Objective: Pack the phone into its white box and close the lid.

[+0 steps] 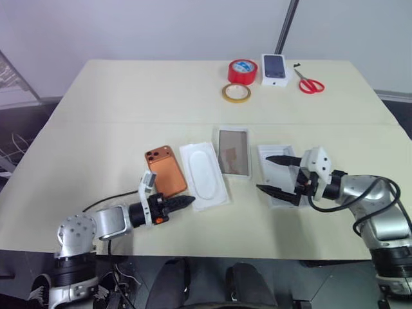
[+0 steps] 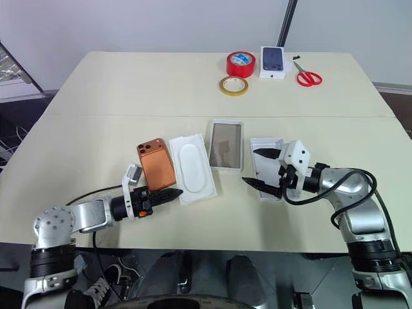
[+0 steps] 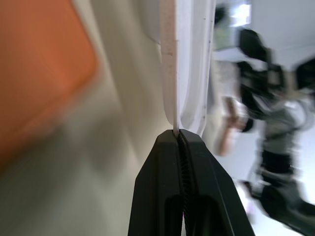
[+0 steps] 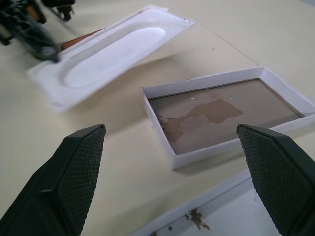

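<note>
Gripping the white insert's [image 1: 204, 174] edge, our left pincer [image 1: 187, 202] is clamped beside the phone [image 1: 165, 170]. Our right pincer [image 1: 275, 175] hangs spread wide over the lid [image 1: 273, 174].

Glossy orange phone [image 1: 165, 171], matt white cardboard box [image 1: 232, 152]

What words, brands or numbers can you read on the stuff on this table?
None can be read.
Small box: shows a dark phone picture, no legible text.
Red tape: blue and white label, too small to read.
Phone, insert, open box: no visible print.
</note>
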